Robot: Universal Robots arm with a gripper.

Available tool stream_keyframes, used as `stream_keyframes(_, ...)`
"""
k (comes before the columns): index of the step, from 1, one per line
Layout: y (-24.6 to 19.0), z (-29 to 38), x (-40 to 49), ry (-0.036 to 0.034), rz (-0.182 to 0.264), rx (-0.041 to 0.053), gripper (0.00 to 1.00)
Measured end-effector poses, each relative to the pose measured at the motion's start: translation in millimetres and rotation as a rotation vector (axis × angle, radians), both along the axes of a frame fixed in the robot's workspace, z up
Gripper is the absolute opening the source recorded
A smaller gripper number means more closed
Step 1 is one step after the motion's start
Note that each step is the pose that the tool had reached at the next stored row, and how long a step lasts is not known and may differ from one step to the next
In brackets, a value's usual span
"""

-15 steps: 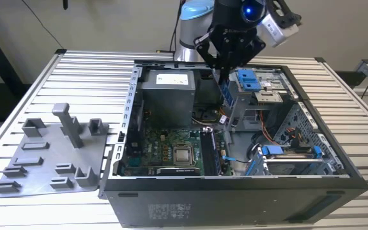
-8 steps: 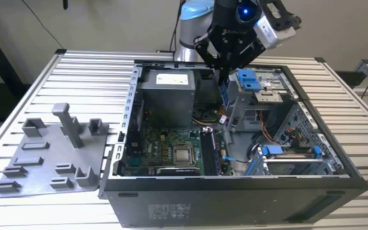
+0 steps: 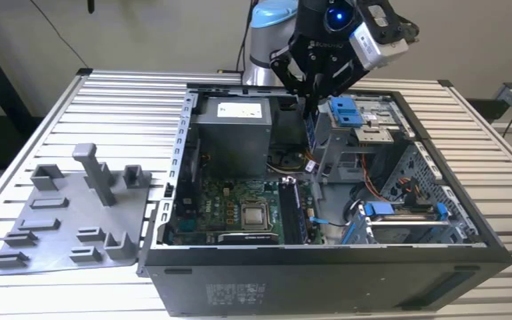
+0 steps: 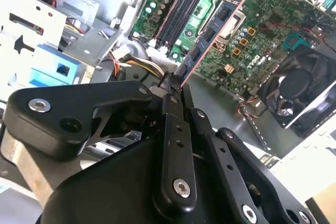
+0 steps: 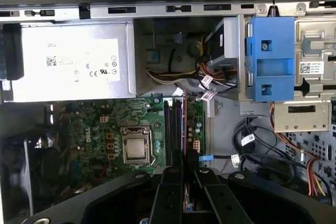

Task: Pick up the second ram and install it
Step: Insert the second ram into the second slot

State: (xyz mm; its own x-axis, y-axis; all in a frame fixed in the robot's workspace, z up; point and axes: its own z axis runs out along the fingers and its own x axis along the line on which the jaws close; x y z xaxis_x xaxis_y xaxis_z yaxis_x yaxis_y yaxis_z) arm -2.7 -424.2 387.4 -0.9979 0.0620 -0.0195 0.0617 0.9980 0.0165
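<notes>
Downward hand around second ram above motherboard

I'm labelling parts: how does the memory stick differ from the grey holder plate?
The memory stick is a thin dark-blue board with black chips; the holder plate is broad and grey with upright blocks. The stick is clamped in the gripper over the open computer case; the plate lies flat on the table beside it.
</notes>
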Motion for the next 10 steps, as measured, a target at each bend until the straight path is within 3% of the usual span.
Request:
stream_keyframes(5,-0.7,-1.7,0.1,-0.0001,0.000,0.0003,0.14)
stream_keyframes(10,-2.7,-7.8,0.7,0.0000,0.001,0.0001,0.14)
